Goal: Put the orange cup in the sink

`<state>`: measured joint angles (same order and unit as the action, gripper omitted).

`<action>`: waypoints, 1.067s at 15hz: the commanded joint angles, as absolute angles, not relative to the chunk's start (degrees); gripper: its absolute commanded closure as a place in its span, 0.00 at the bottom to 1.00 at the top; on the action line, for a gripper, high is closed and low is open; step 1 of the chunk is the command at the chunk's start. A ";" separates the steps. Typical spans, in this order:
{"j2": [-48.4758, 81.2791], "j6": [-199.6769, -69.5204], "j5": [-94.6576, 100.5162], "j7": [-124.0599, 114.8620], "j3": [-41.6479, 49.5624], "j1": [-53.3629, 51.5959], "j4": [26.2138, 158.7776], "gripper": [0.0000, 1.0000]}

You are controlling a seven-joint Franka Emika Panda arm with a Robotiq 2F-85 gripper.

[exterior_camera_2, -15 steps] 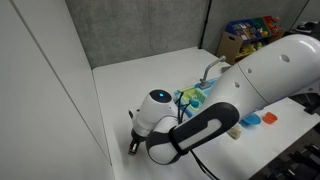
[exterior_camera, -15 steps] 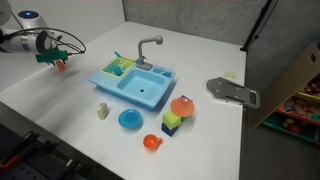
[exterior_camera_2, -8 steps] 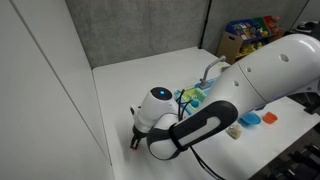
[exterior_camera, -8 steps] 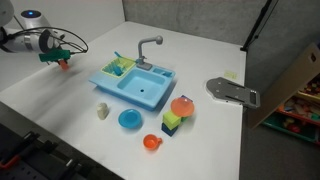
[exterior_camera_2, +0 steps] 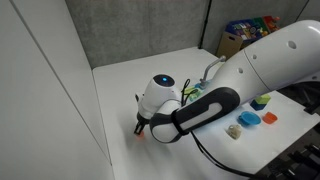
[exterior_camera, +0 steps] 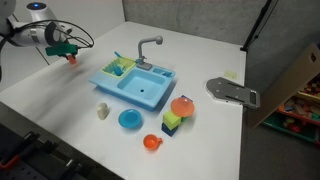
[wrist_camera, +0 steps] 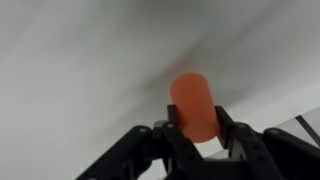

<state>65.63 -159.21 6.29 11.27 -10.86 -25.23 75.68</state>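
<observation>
My gripper (exterior_camera: 70, 53) is shut on the orange cup (exterior_camera: 72, 57), a tiny plain orange plastic cup, and holds it in the air above the table, to the left of the sink. The wrist view shows the orange cup (wrist_camera: 193, 104) clamped between my two black fingers (wrist_camera: 195, 128) over blurred white table. The sink (exterior_camera: 135, 83) is a light blue plastic toy with a rectangular basin, a grey faucet (exterior_camera: 148, 46) and a side rack. In an exterior view my arm hides most of the sink, and the gripper (exterior_camera_2: 141, 128) shows low at the left.
In front of the sink lie a small round blue plate (exterior_camera: 130, 119), an orange-red cup (exterior_camera: 151, 142), a salmon-red round piece (exterior_camera: 182, 106) on a green and yellow block, and a small cream object (exterior_camera: 102, 111). A grey metal hinge plate (exterior_camera: 231, 92) lies at the right.
My gripper has risen with the orange cup and moved a little toward the sink. The things on the table have not moved.
</observation>
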 commanded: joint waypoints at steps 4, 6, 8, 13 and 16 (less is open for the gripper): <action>59.39 -150.49 6.80 7.77 -9.85 -24.13 76.87 0.86; 56.90 -148.63 5.88 7.53 -9.01 -24.09 78.27 0.86; 54.78 -146.73 5.79 7.12 -8.69 -23.71 79.35 0.86; 48.08 -143.72 6.03 5.47 -7.62 -23.29 84.49 0.86; 43.52 -142.67 6.89 3.34 -8.08 -22.59 89.03 0.86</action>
